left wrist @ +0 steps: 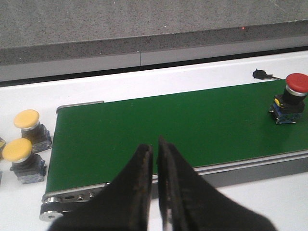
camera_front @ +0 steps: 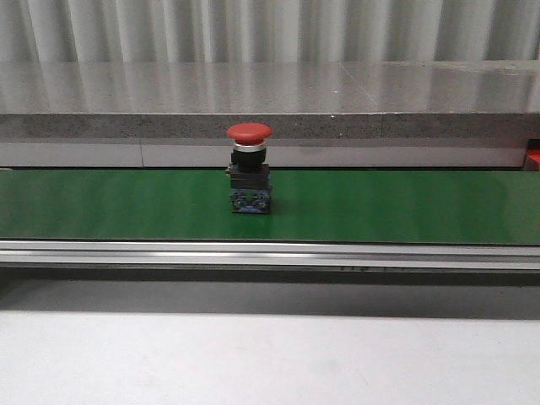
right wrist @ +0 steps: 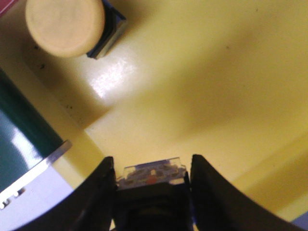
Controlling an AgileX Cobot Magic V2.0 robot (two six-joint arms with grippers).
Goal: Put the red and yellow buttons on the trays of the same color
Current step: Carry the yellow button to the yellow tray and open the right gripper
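Note:
A red button (camera_front: 250,167) stands upright on the green belt (camera_front: 405,207), near its middle; it also shows as the red button (left wrist: 291,97) in the left wrist view. My left gripper (left wrist: 155,147) is shut and empty above the belt's near edge, well away from that button. Two yellow buttons (left wrist: 29,125) (left wrist: 21,156) stand on the white table beyond the belt's end. My right gripper (right wrist: 151,166) is shut on a button's black and blue body (right wrist: 151,174), low over the yellow tray (right wrist: 192,96); its cap is hidden. Another yellow button (right wrist: 65,24) stands on that tray.
A grey stone ledge (camera_front: 270,101) runs behind the belt. The belt's aluminium rail (camera_front: 270,253) borders the white table (camera_front: 270,359) in front. A red edge (camera_front: 533,158) shows at the far right. The belt's end (right wrist: 19,130) lies beside the yellow tray.

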